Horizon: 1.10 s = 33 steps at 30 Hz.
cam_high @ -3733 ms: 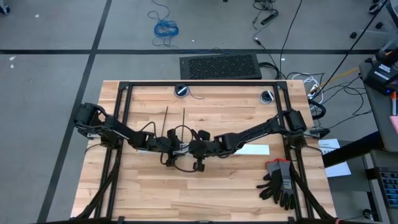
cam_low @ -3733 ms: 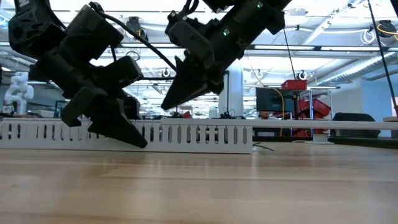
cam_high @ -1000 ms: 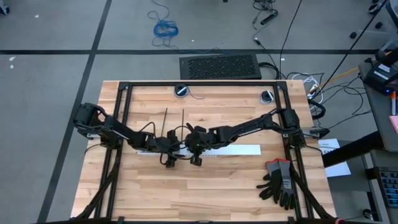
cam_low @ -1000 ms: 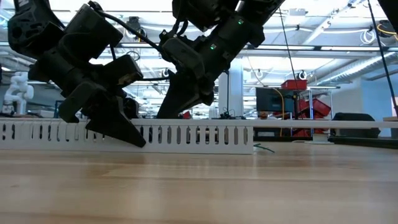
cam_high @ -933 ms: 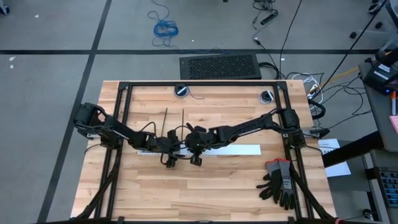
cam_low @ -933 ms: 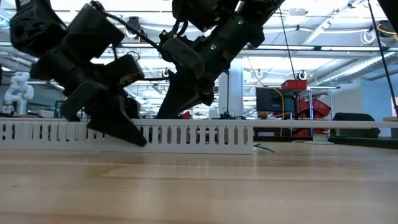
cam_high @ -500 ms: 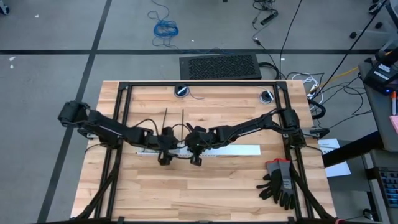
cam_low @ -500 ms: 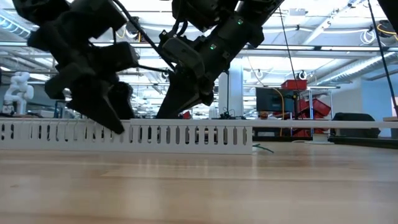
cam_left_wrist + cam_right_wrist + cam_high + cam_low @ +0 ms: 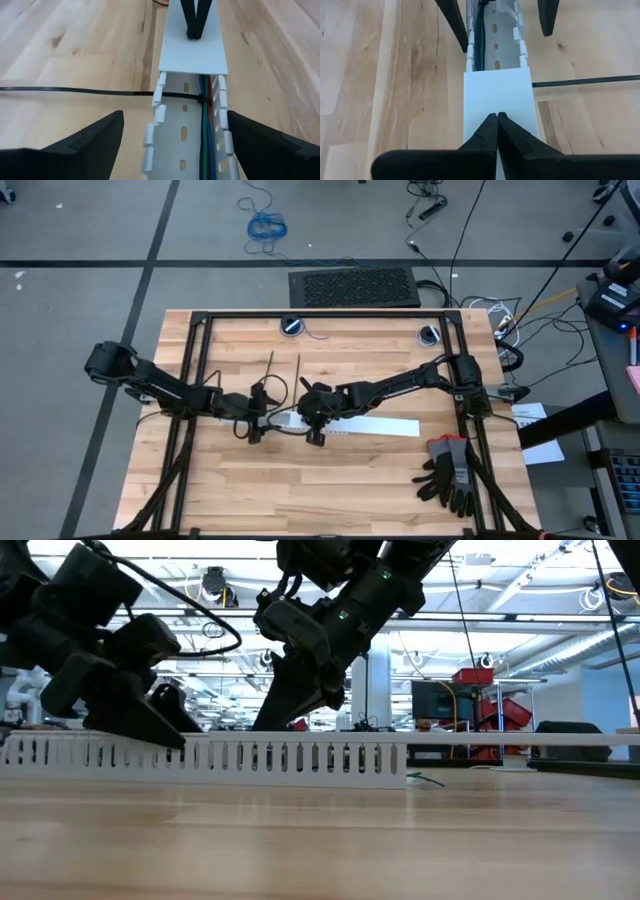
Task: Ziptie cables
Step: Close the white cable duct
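White slotted duct (image 9: 186,132) lies between open left gripper (image 9: 172,137) fingers.

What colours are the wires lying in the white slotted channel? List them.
Red, green and blue wires, running side by side along the channel; the left wrist view shows them best.

Two zipties (image 9: 270,366) (image 9: 299,367), one cables bundle (image 9: 205,140), one white slotted duct (image 9: 345,425) with one flat cover (image 9: 497,107), one pair of gloves (image 9: 449,471), two grippers (image 9: 172,137) (image 9: 497,116).
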{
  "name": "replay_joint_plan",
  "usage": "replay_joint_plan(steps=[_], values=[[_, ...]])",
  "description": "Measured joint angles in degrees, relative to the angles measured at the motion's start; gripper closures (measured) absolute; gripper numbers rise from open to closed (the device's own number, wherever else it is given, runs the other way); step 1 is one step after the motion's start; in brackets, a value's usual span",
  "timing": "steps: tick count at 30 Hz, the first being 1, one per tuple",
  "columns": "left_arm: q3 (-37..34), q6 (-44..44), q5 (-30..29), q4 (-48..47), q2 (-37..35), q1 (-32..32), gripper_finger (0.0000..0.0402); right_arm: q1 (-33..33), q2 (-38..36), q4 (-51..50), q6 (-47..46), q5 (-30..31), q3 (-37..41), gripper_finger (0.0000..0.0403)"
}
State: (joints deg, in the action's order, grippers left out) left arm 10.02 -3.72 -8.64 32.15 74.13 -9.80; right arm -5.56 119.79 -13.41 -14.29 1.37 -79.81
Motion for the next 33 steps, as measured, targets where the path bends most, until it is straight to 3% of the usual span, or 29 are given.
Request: replay_joint_plan(steps=[13,24,33], values=[[2.43,1.4,0.23,10.04,12.38,0.09,0.0063,-0.04,0.0,-0.06,-1.04,-0.2,0.0,0.0403],[2.62,1.5,1.76,13.61,15.23,0.35,0.0183,-0.07,-0.12,-0.68,-0.06,-1.26,0.0,0.0403],[2.67,-0.41,2.15,14.09,15.28,0.37,0.0192,-0.44,-4.0,-0.08,3.99,-1.31,0.58,0.0403]])
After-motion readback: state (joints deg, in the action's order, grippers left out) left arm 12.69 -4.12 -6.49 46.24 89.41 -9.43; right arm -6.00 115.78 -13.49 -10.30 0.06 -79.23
